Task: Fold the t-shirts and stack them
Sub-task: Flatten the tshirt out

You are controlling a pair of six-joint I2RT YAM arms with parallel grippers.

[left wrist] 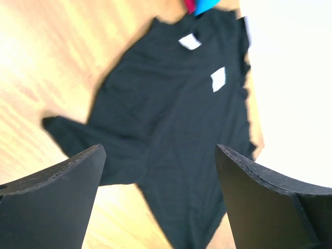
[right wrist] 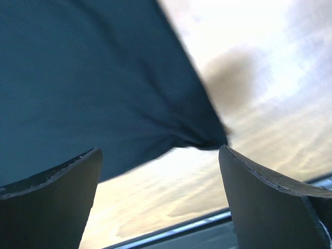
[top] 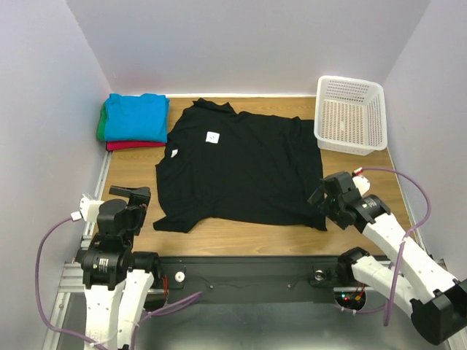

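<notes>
3 folded shirts [top: 135, 120] stacked at upper left show the finished part, the left gripper [top: 133, 200] waits lower left with jaws apart, the black shirt [top: 241, 171] lies flat at centre, not yet folded or stacked, and the right gripper [top: 327, 203] gapes at its lower-right corner.

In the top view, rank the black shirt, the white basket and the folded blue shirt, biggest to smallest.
1. black shirt, by far
2. white basket
3. folded blue shirt
The last two look close.
</notes>
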